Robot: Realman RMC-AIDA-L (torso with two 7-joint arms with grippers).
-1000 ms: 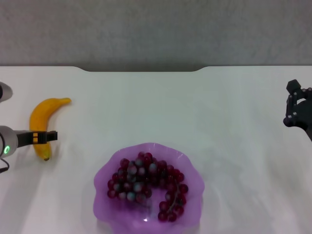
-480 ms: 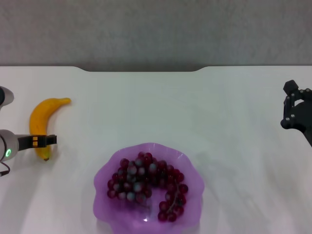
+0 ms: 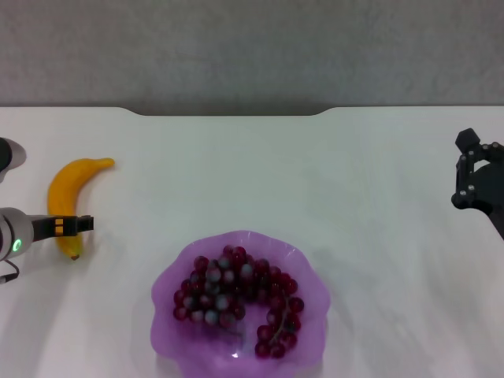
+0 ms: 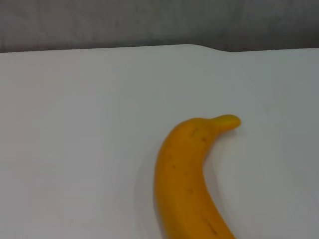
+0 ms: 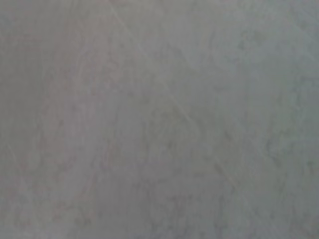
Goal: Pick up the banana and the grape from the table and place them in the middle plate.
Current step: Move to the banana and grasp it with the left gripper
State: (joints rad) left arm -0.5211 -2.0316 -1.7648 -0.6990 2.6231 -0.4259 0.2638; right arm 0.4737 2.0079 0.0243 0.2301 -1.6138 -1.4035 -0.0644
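The left gripper (image 3: 79,224), a grey wrist ending in a short black-and-orange tip, reaches in from the 9 o'clock edge of the head view and sits over the lower end of the single curved yellow-orange banana (image 3: 66,198); whether its fingers are spread or closed cannot be told, and nothing shows that it has hold of the fruit. The banana lies on the large plain white table (image 3: 252,173) at about 10 o'clock from the translucent purple scalloped plate (image 3: 315,295), well apart from it, with its long axis running roughly from 1 o'clock at the stem end to 6 o'clock at the dark tip. In the left wrist view the banana (image 4: 187,174) fills the near field, curving away toward the table's far edge. The long bunch of dark red-purple grapes (image 3: 236,295) already rests inside the plate, so that half of the task looks done. The right gripper (image 3: 472,177), a black claw, hangs at the 3 o'clock edge, far from both fruits, its fingers not readable. The left arm is clearly the nearer one, and the coming grasp probably calls for closing across the banana's width rather than along its length.
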